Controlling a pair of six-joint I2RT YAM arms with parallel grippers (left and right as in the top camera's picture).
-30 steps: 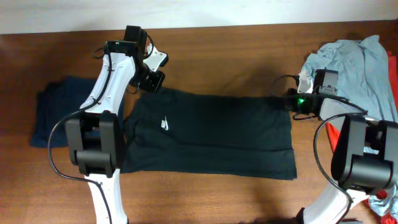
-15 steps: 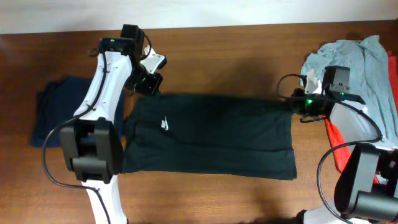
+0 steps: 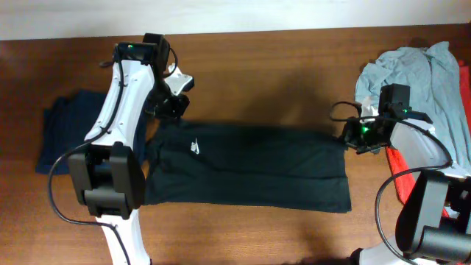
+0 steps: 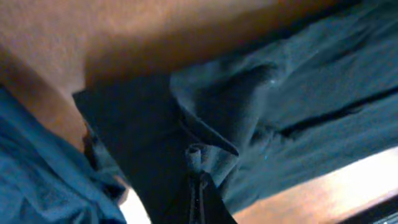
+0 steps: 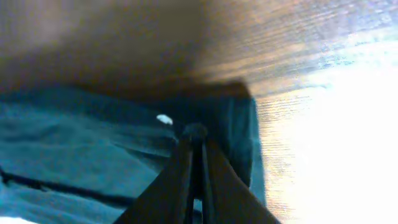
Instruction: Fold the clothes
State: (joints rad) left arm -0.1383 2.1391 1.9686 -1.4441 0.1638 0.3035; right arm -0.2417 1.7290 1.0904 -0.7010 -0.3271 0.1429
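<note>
Spread flat across brown wooden surface (image 3: 280, 73): dark folded garment. Pinched at far corners by left tool (image 3: 171, 107) and right tool (image 3: 352, 135), both closed tight on cloth; grip itself hidden overhead.

Brown wooden table (image 3: 280, 66), grain running left-right, fills nearly all of the overhead view. Pale white strip (image 3: 294, 15) along the far edge; can't tell if it's wall or floor. Dark navy garment (image 3: 62, 140) lies flat at the left end of the table. Light grey shirt (image 3: 427, 73) is heaped at the right end, with red fabric (image 3: 403, 177) just below it. Light is even overhead, but the right wrist view shows the tabletop blown out to white glare (image 5: 336, 124) on its right side.
</note>
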